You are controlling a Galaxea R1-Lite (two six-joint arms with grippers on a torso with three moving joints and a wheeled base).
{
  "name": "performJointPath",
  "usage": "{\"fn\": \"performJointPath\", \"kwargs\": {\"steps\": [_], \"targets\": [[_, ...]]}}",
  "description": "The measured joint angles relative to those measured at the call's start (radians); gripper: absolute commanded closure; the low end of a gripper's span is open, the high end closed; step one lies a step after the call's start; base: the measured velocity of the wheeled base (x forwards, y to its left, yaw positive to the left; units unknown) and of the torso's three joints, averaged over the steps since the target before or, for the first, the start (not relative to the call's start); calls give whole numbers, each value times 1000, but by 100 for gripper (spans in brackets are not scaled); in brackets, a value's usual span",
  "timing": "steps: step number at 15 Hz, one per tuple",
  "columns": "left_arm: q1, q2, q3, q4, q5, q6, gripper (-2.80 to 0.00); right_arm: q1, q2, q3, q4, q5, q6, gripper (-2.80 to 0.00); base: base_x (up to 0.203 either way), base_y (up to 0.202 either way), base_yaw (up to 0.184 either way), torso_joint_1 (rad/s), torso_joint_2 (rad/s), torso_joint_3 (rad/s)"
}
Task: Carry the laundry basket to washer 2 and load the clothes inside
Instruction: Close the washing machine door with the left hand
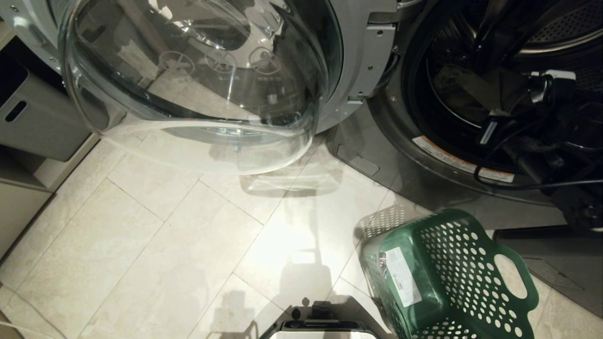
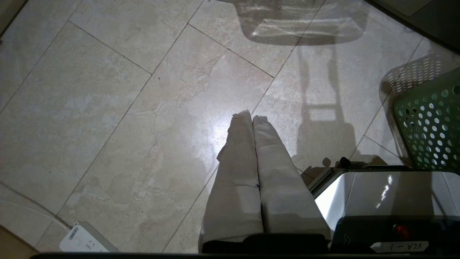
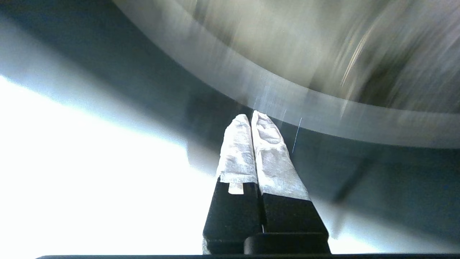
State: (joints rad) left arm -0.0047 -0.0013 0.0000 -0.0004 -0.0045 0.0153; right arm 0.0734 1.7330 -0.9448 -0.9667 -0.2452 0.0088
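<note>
Both grippers are seen clenched, empty: right gripper (image 3: 251,117) at washer 2's (image 1: 377,155) open mouth, left gripper (image 2: 251,116) parked. Laundry basket (image 1: 447,278) is tipped beside washer 2; clothes are unseen, loading judged done.

On my own base (image 2: 391,201), at four o'clock from my left gripper (image 2: 251,117), a small white tag (image 2: 399,246) reads "VLA – 1", seen upside down. The white sticker (image 1: 403,277) on the laundry basket (image 1: 452,278) and the warning strip (image 1: 464,160) on the washer's door rim carry print too small to read.
</note>
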Motion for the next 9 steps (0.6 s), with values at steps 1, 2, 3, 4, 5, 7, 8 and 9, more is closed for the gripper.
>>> {"fn": "performJointPath", "kwargs": {"steps": [1,2,3,4,5,7,8,9], "targets": [[0,0,0,0,0,0,0,2,-75,103,75,76,5,0,0,0,0,0,0,0],[0,0,0,0,0,0,0,7,-139,191,126,144,1,0,0,0,0,0,0,0],[0,0,0,0,0,0,0,13,-210,282,164,208,-12,0,0,0,0,0,0,0],[0,0,0,0,0,0,0,18,-283,368,192,255,-36,0,0,0,0,0,0,0],[0,0,0,0,0,0,0,22,-358,438,212,277,-70,0,0,0,0,0,0,0],[0,0,0,0,0,0,0,27,-508,541,282,282,-147,0,0,0,0,0,0,0],[0,0,0,0,0,0,0,29,-587,592,338,284,-182,0,0,0,0,0,0,0],[1,0,0,0,0,0,0,31,-667,648,398,286,-212,0,0,0,0,0,0,0]]}}
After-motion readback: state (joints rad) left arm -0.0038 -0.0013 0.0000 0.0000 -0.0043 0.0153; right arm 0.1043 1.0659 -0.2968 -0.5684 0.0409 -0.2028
